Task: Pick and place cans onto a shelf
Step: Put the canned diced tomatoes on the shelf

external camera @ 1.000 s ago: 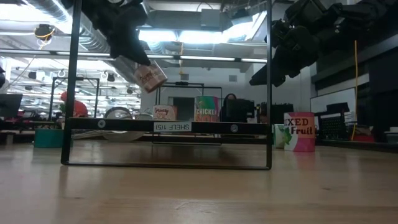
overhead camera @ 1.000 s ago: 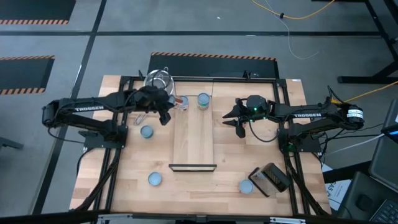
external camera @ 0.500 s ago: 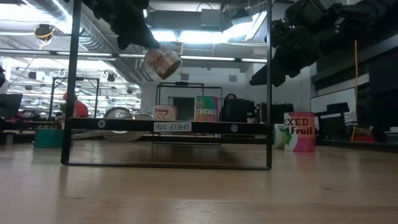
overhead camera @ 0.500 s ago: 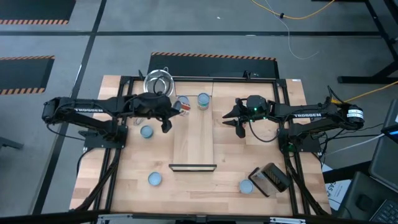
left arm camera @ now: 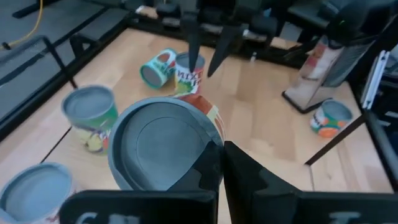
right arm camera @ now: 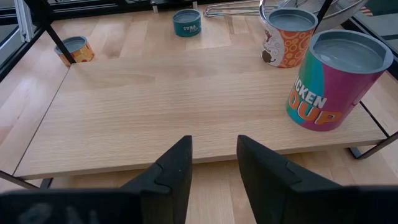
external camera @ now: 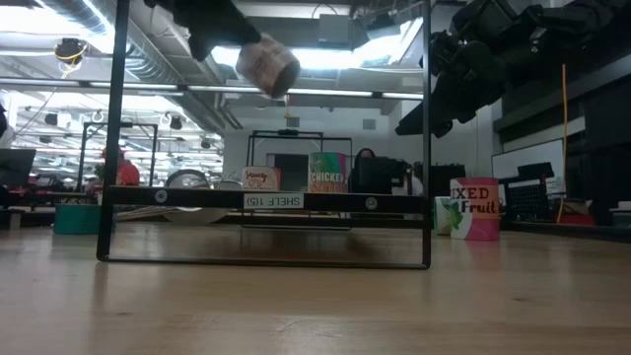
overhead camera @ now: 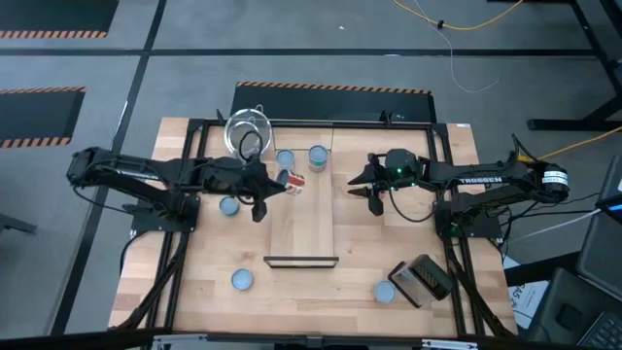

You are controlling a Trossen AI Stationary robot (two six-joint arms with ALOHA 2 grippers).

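A can point(overhead camera: 294, 182) sits clenched in the left gripper point(overhead camera: 284, 183), held above the shelf point(overhead camera: 303, 228).

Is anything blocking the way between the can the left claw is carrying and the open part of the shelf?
Nothing visible. The left claw holds a can above the shelf, whose middle is bare; two cans stand at its far end.

The left gripper point(overhead camera: 282, 181) is positioned over the left edge of the shelf point(overhead camera: 302, 219), clamped on a can point(overhead camera: 293, 182) with a red side label. Two cans point(overhead camera: 318, 157) stand at the shelf's far end. The right gripper point(overhead camera: 370, 187) hangs beside the shelf's right edge. A wire strainer point(overhead camera: 247, 129) rests near the table's far edge.
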